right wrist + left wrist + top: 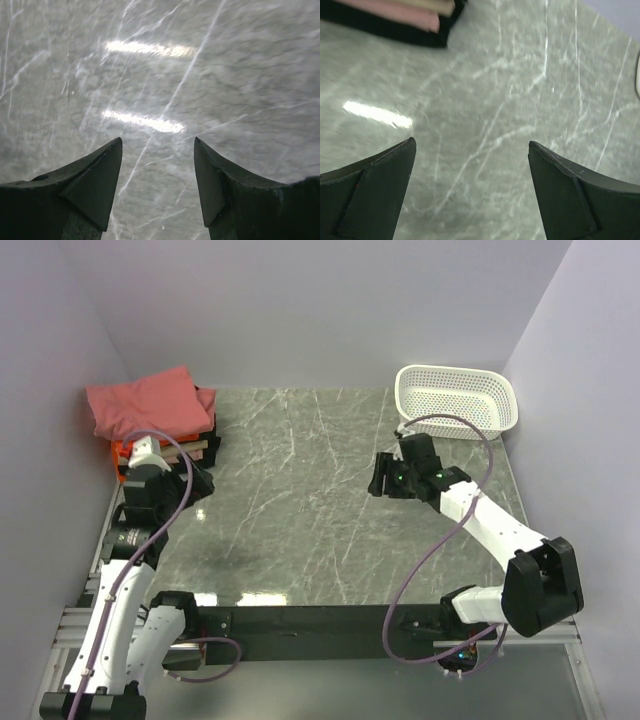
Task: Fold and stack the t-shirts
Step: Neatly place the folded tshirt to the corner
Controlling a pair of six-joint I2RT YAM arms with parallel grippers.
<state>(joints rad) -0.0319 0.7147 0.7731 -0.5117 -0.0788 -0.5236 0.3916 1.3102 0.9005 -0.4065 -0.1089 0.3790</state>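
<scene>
Shirts stacked far left, both grippers parted over the marble.
From above, the salmon shirt (150, 405) lies on top of the stack (165, 445) in the table's (300, 510) far left corner, with the orange shirt (120, 452) and black shirt (212, 440) peeking out beneath. The left gripper (195, 480) hovers just beside that pile, and the right gripper (381, 480) hangs mid-table, near the white basket (458, 398). Left wrist: the left gripper (471, 150) has its jaws spread wide, gripping nothing, with the black shirt (385, 30) edge at top left. Right wrist: the right gripper (157, 145) has its jaws apart, gripping nothing, with marble beneath.
</scene>
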